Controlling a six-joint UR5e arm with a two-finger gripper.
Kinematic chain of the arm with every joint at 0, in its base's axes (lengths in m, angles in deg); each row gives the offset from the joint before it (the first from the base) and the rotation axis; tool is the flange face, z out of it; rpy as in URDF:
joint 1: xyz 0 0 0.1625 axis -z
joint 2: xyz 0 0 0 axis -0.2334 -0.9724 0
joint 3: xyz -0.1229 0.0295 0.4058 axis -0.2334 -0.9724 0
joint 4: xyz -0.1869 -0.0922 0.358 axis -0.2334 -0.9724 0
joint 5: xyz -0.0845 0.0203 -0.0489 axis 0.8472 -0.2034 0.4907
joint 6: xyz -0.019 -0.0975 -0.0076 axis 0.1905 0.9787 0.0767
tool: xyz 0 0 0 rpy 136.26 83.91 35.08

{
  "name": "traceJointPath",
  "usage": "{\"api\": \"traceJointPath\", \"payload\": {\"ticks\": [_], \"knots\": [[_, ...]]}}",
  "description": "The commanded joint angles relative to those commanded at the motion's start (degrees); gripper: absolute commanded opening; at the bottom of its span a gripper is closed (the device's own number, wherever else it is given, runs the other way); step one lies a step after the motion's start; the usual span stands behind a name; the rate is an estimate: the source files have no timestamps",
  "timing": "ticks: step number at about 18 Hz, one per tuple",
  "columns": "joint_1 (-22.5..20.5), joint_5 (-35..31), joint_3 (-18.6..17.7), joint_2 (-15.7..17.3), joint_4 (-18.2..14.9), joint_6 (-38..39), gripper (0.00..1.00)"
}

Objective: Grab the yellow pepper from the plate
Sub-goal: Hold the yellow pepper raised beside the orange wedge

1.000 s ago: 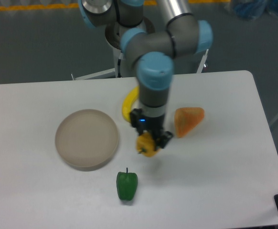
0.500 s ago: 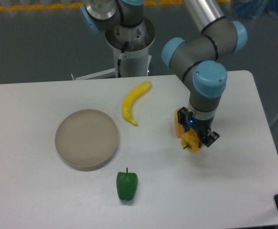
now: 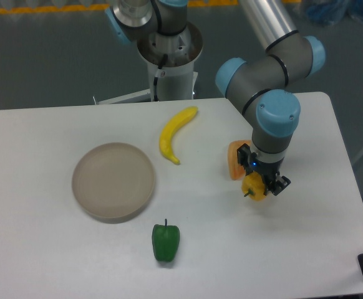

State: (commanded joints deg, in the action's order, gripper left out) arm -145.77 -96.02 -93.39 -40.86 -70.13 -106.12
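Note:
My gripper (image 3: pixel 261 185) is shut on the yellow pepper (image 3: pixel 254 186), a small lumpy yellow-orange pepper with a dark stem, and holds it at the right part of the table, far from the plate. The plate (image 3: pixel 113 181) is a round beige dish at the left of the table with nothing in it.
An orange wedge-shaped piece (image 3: pixel 235 160) lies just left of the gripper, partly hidden by it. A yellow banana (image 3: pixel 173 132) lies at the middle back. A green pepper (image 3: pixel 166 242) stands near the front. The robot base (image 3: pixel 169 59) is behind the table.
The gripper has carried the yellow pepper from beside the plate's right edge across to the right part of the table, and in the last half second a little further right and down.

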Motion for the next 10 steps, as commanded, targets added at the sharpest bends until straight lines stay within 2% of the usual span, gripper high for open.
{"api": "traceJointPath", "payload": {"ticks": [3, 10], "knots": [[0.53, 1.05, 1.58, -0.79, -0.26, -0.54, 0.37], [0.62, 1.32, 1.41, -0.88, -0.44, -0.45, 0.37]]}}
